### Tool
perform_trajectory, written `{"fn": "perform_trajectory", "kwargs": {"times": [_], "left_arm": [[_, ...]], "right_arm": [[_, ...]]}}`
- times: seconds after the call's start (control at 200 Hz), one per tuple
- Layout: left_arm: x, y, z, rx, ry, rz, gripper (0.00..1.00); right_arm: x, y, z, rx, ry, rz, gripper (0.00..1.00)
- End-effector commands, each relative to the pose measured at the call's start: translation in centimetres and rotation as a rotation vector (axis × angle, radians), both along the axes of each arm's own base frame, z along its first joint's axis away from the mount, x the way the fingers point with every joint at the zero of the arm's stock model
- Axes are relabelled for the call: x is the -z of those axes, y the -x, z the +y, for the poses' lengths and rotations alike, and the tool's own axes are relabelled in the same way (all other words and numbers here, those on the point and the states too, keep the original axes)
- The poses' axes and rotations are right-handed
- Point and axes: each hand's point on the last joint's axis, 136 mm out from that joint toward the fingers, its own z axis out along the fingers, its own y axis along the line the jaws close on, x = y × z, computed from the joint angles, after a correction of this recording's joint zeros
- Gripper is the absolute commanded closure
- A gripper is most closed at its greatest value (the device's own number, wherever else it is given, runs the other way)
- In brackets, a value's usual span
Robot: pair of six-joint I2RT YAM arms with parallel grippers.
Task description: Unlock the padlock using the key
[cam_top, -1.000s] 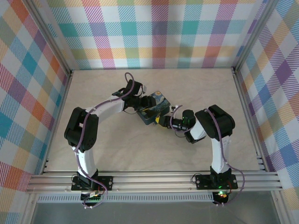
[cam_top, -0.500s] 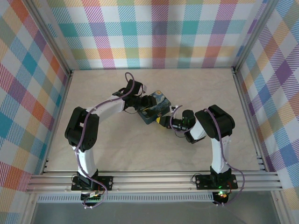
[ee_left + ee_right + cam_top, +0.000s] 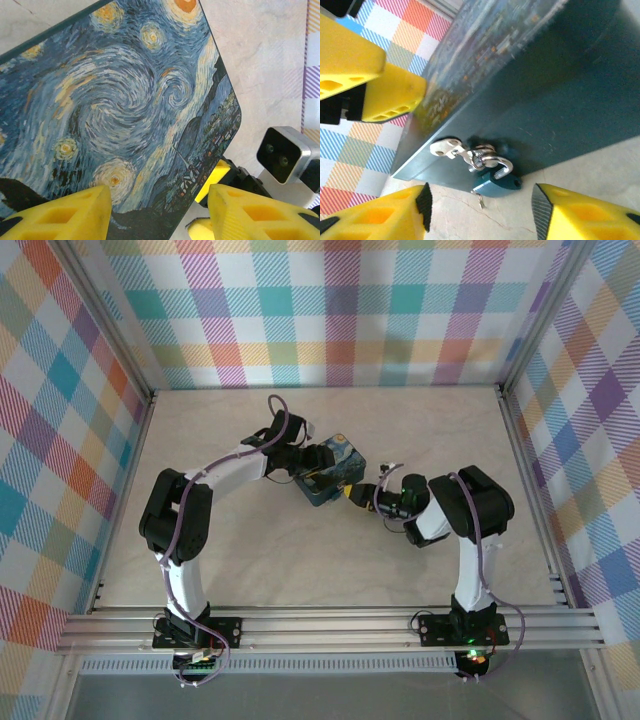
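Note:
The small blue padlock (image 3: 496,185) hangs from a silver hasp (image 3: 447,147) on the side of the starry-night box (image 3: 335,470). One end of its pale shackle (image 3: 495,164) looks lifted out of the body. The key (image 3: 480,200) is a thin pale bit sticking out under the lock body. My right gripper (image 3: 480,217) is open, its fingers apart on either side of the padlock and short of it, touching nothing. My left gripper (image 3: 159,210) stands open at the box's near corner. One finger (image 3: 60,215) is over the lid and the other is past the edge.
The box (image 3: 115,100) lies mid-table on the pale marble-patterned top (image 3: 250,550). Both arms meet at the box from left and right. Plaid walls (image 3: 340,310) close in the back and sides. The right gripper's yellow fingers (image 3: 215,180) sit just past the box corner.
The right gripper's jaws narrowed, then spread wide again. The right arm has drawn back a little to the right of the box. The left arm and the box have not moved.

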Motion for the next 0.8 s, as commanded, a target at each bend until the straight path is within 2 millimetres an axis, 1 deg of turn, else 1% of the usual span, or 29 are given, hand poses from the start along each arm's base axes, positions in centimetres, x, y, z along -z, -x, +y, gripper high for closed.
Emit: {"fn": "perform_trajectory", "kwargs": {"times": [0.0,0.23,0.25,0.41,0.575,0.71,0.795], "left_arm": [[4.2,2.3,1.8,-0.014,-0.102,0.095,0.46],[5.3,4.2,2.9,-0.031,-0.109,0.127,0.46],[4.9,3.8,2.6,-0.032,-0.095,0.1,0.46],[5.0,4.0,2.8,-0.032,-0.095,0.1,0.46],[4.9,3.9,2.7,-0.032,-0.097,0.097,0.46],[4.8,3.7,2.6,-0.031,-0.094,0.096,0.46],[4.7,3.6,2.6,-0.03,-0.094,0.095,0.46]], "right_arm": [[0.9,0.6,0.3,-0.032,0.026,0.037,0.38],[1.0,1.2,2.1,-0.07,0.036,0.029,0.28],[1.1,1.2,2.3,-0.073,0.038,0.032,0.28],[1.4,0.7,3.3,-0.071,0.051,0.037,0.26],[1.8,-0.2,2.9,-0.023,0.085,0.058,0.22],[2.6,-0.6,2.0,0.032,0.134,0.076,0.17],[2.7,-0.9,1.5,0.056,0.151,0.078,0.16]]}}
